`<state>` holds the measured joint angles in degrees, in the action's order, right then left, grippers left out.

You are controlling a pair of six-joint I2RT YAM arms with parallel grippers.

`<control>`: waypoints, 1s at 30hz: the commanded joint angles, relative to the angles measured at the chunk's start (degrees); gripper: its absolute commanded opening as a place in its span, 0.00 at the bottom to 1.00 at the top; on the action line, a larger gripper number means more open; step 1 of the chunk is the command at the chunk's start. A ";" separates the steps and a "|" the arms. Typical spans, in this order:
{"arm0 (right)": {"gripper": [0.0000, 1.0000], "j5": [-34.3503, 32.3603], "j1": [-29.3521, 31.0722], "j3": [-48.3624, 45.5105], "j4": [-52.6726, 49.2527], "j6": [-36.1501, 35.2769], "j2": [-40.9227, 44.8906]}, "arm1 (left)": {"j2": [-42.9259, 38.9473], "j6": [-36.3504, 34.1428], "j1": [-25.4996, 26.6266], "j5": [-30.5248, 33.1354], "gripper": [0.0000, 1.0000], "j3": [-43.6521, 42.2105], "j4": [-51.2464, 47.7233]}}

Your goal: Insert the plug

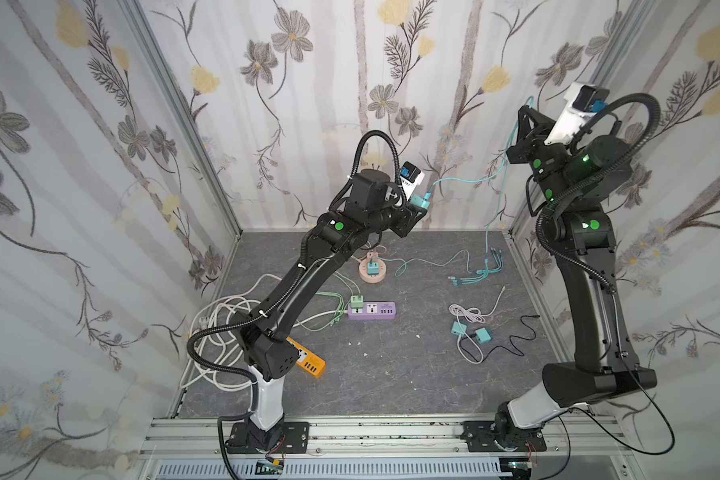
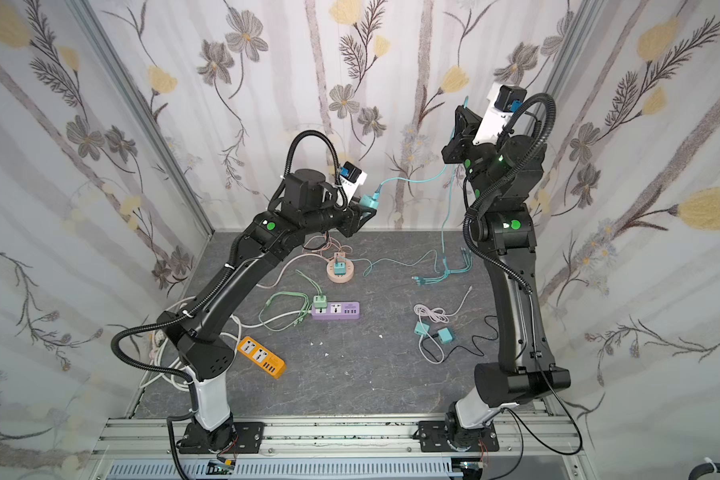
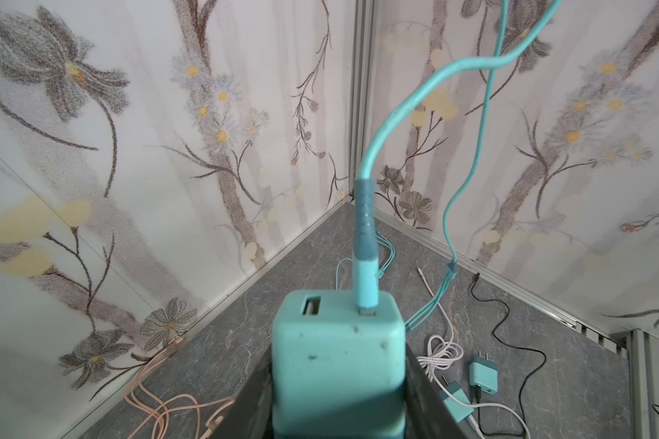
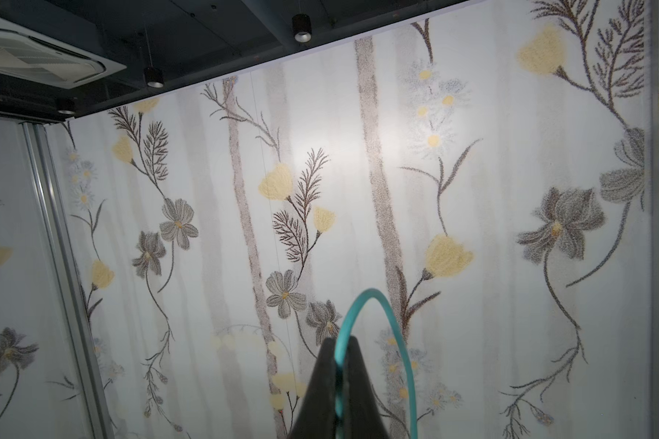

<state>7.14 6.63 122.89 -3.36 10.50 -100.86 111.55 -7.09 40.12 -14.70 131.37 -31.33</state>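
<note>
In both top views the left tool (image 1: pixel 417 210) grips the teal charger (image 1: pixel 419 202) aloft above the table (image 1: pixel 391 374), forearm level, wrist tipped up; the right tool (image 1: pixel 524 114), held high, pinches its cable (image 1: pixel 454 180); likely best to keep that cable slack and lower the charger squarely onto a free socket of the orange strip (image 2: pixel 262 357); left wrist: charger (image 3: pixel 339 361) clamped, cable end (image 3: pixel 366 281) seated; right wrist: jaws clenched on the cable (image 4: pixel 373 296).
</note>
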 commanded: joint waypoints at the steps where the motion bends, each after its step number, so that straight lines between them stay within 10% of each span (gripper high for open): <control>1: 0.00 0.89 0.04 2.09 -0.21 -1.31 -1.76 | 2.16 -0.15 0.05 -1.18 0.00 1.61 1.26; 12: 0.05 -5.87 -0.13 -32.46 -0.91 -4.44 5.51 | 4.17 3.32 -0.54 -5.59 0.00 -12.97 4.26; 23: 0.98 -10.37 -0.78 -47.13 -18.54 1.00 16.05 | 1.28 -1.30 -0.79 -9.85 0.00 -25.10 3.87; 30: 0.99 -7.31 -3.16 -55.05 -21.92 4.53 27.18 | -0.71 -7.38 -0.74 -15.72 0.00 -28.28 0.46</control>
<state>-2.98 3.95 69.73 -23.99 13.41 -76.16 111.70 -10.46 39.40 -26.68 103.96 -29.69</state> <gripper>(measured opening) 0.992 0.400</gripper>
